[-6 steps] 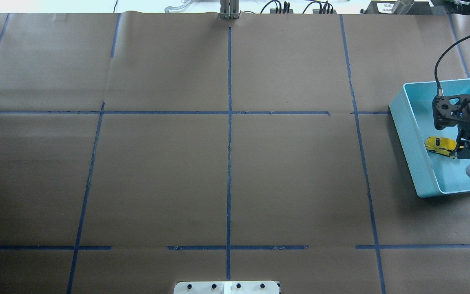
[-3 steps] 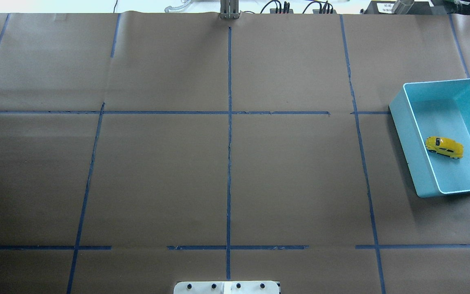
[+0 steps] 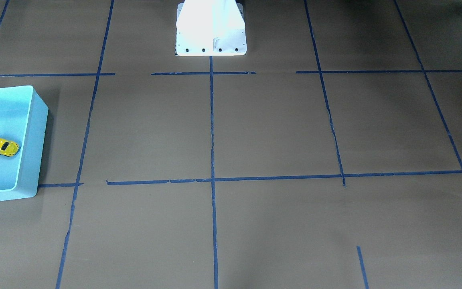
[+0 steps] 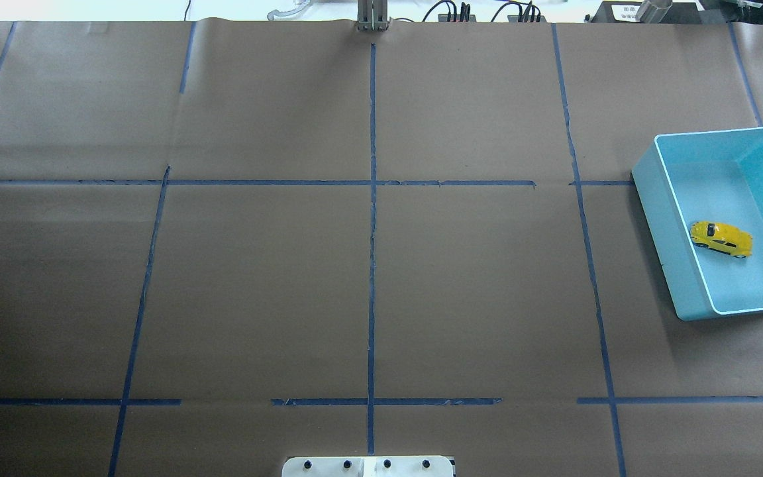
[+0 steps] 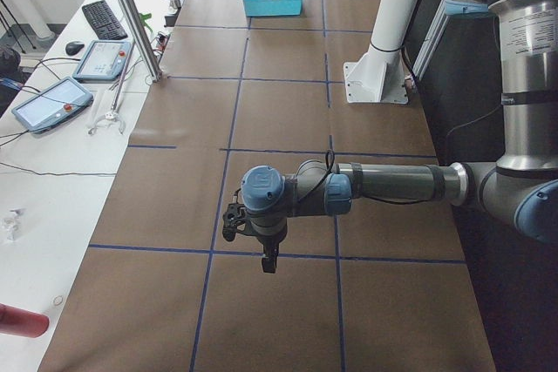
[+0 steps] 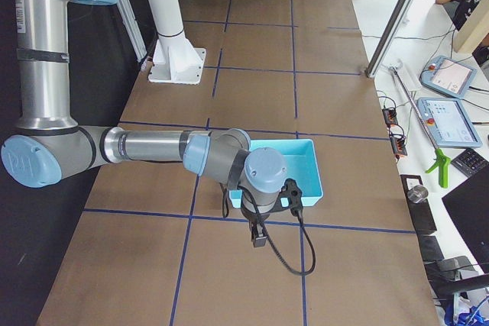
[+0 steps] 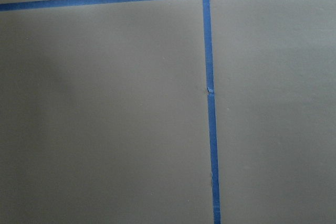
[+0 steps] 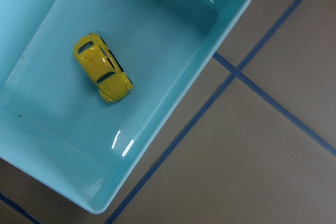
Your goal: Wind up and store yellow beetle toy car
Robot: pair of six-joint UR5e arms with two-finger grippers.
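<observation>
The yellow beetle toy car (image 4: 720,239) stands on its wheels inside the turquoise bin (image 4: 669,225) at the table's far right, near the bin's middle, so storing looks done. It is probably light and rigid, with a glossy, rounded shell that would slip under pads pressing on the roof. The flatter door sides, across the body's width, seem the safer hold. The small wheels look like its delicate part. The right gripper (image 6: 260,240) and left gripper (image 5: 268,263) show only in side views, so I cannot tell whether either is spread or clenched.
</observation>
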